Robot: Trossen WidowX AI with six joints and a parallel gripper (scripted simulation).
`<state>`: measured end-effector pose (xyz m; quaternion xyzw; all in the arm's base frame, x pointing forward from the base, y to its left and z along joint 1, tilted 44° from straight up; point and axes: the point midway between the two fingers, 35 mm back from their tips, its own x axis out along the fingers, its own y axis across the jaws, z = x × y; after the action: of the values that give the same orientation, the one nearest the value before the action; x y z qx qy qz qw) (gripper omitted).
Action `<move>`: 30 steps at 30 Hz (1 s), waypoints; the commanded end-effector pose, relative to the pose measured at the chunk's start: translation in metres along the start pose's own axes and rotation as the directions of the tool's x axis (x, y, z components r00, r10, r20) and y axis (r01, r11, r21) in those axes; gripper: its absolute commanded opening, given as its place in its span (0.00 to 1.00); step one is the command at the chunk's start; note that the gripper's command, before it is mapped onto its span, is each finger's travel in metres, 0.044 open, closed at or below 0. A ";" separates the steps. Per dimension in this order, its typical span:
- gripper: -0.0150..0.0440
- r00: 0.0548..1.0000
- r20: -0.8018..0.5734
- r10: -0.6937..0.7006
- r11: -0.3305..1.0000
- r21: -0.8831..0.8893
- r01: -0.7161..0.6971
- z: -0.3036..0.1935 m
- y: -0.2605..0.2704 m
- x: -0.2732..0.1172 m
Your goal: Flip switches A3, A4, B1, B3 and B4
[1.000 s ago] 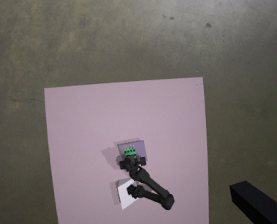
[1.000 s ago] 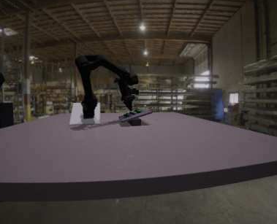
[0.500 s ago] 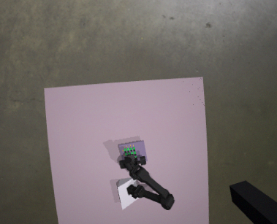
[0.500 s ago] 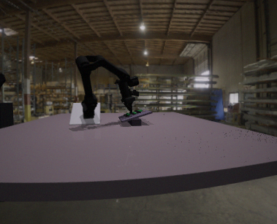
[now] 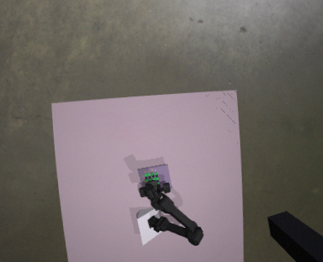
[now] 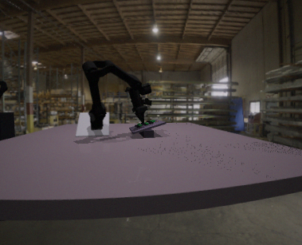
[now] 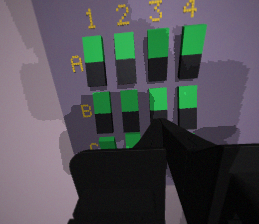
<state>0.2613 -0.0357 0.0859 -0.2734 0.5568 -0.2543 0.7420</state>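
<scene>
Tool state: clenched, with nothing between the fingertips of our tool point(image 5: 157, 184) point(image 6: 143, 121) point(image 7: 160, 120).
Panel: our switch panel point(image 5: 164, 175) point(image 6: 159, 124) point(image 7: 229, 47) sits on the desk point(image 5: 114, 131) point(image 6: 147, 167) point(image 7: 11, 30), under and beyond the tool.
B3 switch: its green half point(image 7: 158, 99) lies just beyond our tip, whose outline overlaps the dark near half; we cannot tell whether they touch.
Long axis: each switch runs near-to-far, so we judge that a small shift along that line picks the end.
Nearer arm: our one working arm point(image 5: 178, 214) point(image 6: 92, 88), reaching from the near side.
Wrist view: shows letters and numbers; our tool hides much of row C.
Exterior view: shows the panel's slope, far edge higher, which the wrist view barely gives us.
Risk: pressing off-centre could catch B4 or row C.
</scene>
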 end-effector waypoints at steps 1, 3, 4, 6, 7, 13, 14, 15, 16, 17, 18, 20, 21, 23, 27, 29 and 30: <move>0.25 1.000 0.001 -0.003 1.000 -0.004 0.003 0.000 0.000 0.001; 0.25 1.000 0.001 -0.003 1.000 -0.004 0.003 0.000 0.000 0.001; 0.25 1.000 0.001 -0.003 1.000 -0.004 0.003 0.000 0.000 0.001; 0.25 1.000 0.001 -0.003 1.000 -0.004 0.003 0.000 0.000 0.001; 0.25 1.000 0.001 -0.003 1.000 -0.004 0.003 0.000 0.000 0.002; 0.25 1.000 0.001 -0.003 1.000 -0.004 0.003 0.000 0.000 0.002; 0.25 1.000 0.001 -0.003 1.000 -0.004 0.003 0.000 0.000 0.003; 0.25 1.000 0.001 -0.003 1.000 -0.004 0.003 0.000 0.000 0.003; 0.25 1.000 0.001 -0.003 1.000 -0.004 0.003 0.000 0.000 0.003; 0.25 1.000 0.001 -0.003 1.000 -0.004 0.003 0.000 0.000 0.003; 0.25 1.000 0.001 -0.003 1.000 -0.004 0.003 0.000 0.000 0.003; 0.25 1.000 0.001 -0.003 1.000 -0.004 0.003 0.000 0.000 0.003; 0.25 1.000 0.001 -0.003 1.000 -0.004 0.003 0.000 0.000 0.003; 0.25 1.000 0.001 -0.003 1.000 -0.004 0.003 0.000 0.000 0.004; 0.25 1.000 0.001 -0.003 1.000 -0.004 0.003 0.000 0.000 0.004; 0.25 1.000 0.001 -0.003 1.000 -0.004 0.003 0.000 0.000 0.004; 0.25 1.000 0.001 -0.003 1.000 -0.004 0.003 0.000 0.000 0.005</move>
<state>0.2619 -0.0384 0.0832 -0.2741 0.5570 -0.2543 0.7416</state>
